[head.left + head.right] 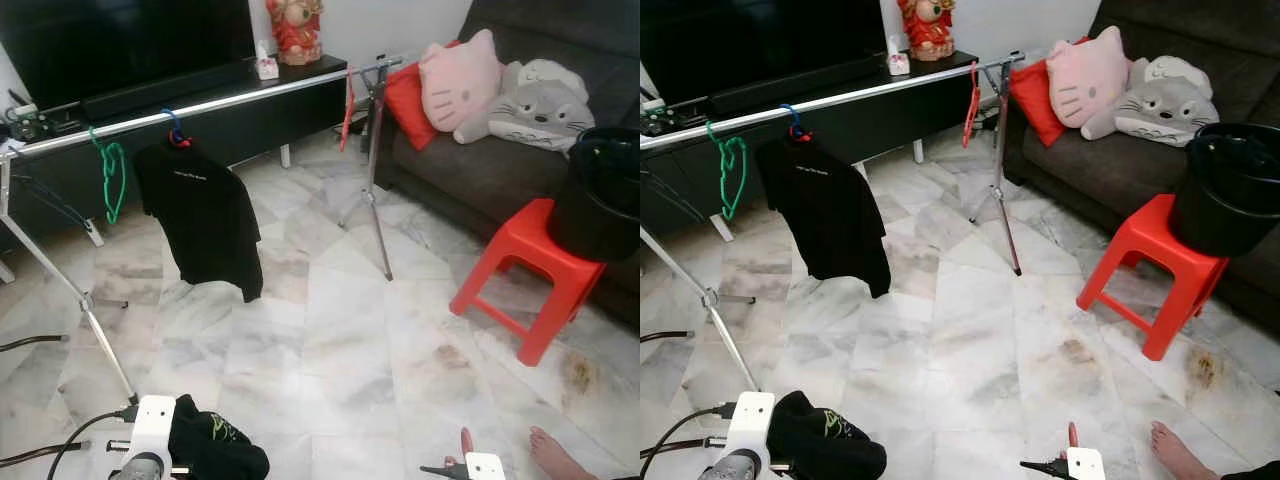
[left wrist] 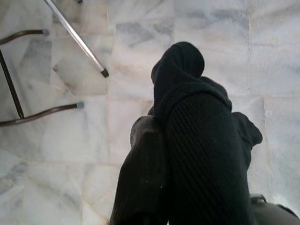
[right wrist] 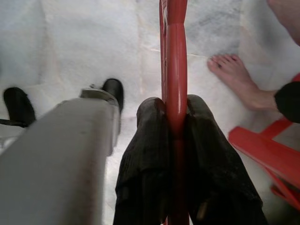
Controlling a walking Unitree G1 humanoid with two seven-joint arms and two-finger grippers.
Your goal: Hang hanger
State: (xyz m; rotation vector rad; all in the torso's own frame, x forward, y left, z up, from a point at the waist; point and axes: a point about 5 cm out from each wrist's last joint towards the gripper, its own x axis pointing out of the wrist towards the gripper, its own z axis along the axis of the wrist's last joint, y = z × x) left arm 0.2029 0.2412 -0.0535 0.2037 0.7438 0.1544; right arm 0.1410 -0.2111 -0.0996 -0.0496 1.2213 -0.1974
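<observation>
My right gripper is shut on a red hanger, whose bar runs straight up between the two black fingers; its red tip pokes up at the bottom of the head view. My left gripper is shut on a bunched black garment, low at my left. Ahead, a long silver clothes rail spans the room. On it hang a green hanger, a black T-shirt on its own hanger, and a red hanger near the far right end.
The rail's tripod legs stand at my left and at the centre. A red stool carrying a black bucket stands to the right before a dark sofa. A person's bare foot rests at the lower right.
</observation>
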